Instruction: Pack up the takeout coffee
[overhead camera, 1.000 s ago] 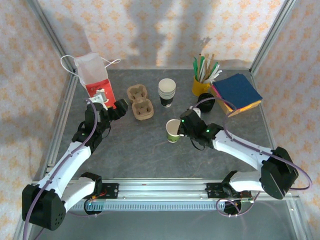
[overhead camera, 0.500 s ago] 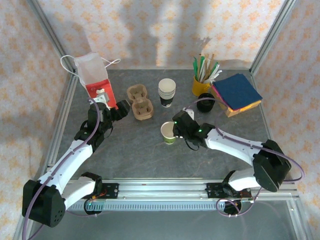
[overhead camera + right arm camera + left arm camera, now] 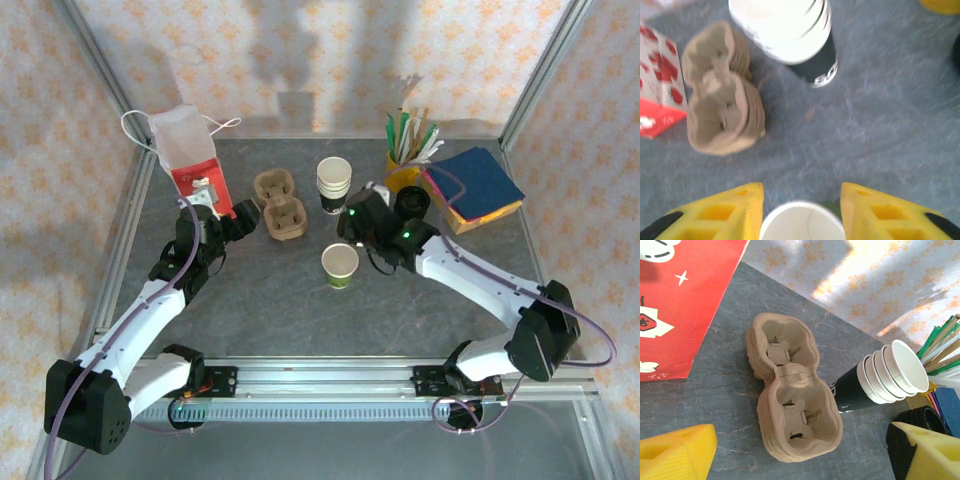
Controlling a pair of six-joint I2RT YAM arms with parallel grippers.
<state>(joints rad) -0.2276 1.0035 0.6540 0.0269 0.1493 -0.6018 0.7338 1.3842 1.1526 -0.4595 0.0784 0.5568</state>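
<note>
Right gripper and its arm have made the biggest change: a second ago the arm reached low towards the middle of the table with the jaws clamped on the takeout coffee. Now it has drawn up and back towards the far side, and in the top view it sits near the stack of cups, apart from the cup it was carrying. The jaws have parted to a moderate gap. From the right wrist, a yellow finger stands on either side of the cup's white rim, with the cup lower down and no longer gripped.

The takeout coffee has shifted only slightly to the left over that second. It stands upright and free on the bare table between the two arms, nearer the bases than the pulp carrier and well apart from it.

Left gripper has barely changed. It hangs wide and empty next to the two-cup carrier, just beside the red and white bag.

Judged from this, the cup has been set down but is not yet packed, since it sits in neither the carrier nor the bag. The likely remaining work is to get it into a carrier slot, and the waiting left arm looks well placed for that.
</note>
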